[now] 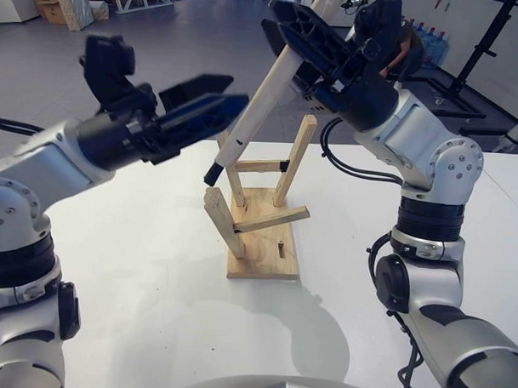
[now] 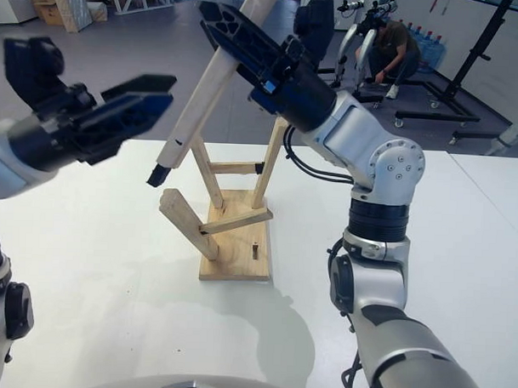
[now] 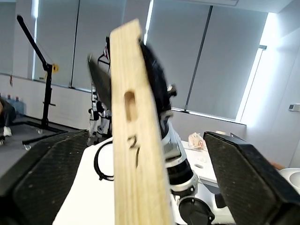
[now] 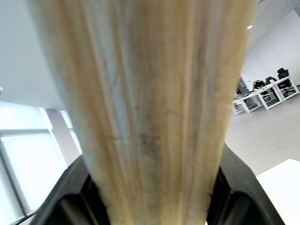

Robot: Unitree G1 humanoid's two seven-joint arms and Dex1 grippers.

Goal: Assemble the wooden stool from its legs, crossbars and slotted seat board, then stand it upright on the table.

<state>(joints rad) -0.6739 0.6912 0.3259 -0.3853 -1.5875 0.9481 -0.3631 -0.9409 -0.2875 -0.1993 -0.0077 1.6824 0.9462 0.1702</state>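
- Left gripper (image 1: 235, 89): raised above the left part of the table (image 1: 137, 266), pointing toward the centre. The jaws stand wide apart and hold nothing. In the left wrist view its two dark fingers (image 3: 51, 173) sit on either side of the held leg, with clear space on both sides.
- Held leg (image 1: 262, 96): a pale wooden bar, steeply tilted in the air. Its upper end is up at the right gripper and its lower end hangs over the stool parts. A black cap (image 1: 215, 171) covers the lower end, above the board and near the rear leg. The face seen from the left wrist shows a small slot and a handwritten mark.
- Seat board (image 1: 265, 254): lies flat on the table at centre, slots facing up.
- Upright leg (image 1: 296, 157) stands on the far right of the board, and the rear leg (image 1: 235, 183) stands to its left. An upper crossbar (image 1: 258, 166) joins the two.
- Leaning leg (image 1: 222, 220): lower end at the board's left edge, top tipped out to the left. A lower crossbar (image 1: 275, 218) runs from it toward the upright leg.
- Right gripper (image 1: 298, 38): held high, right of centre, clamped on the upper part of the held leg. In the right wrist view its black fingers (image 4: 70, 197) press against both sides of the wood.
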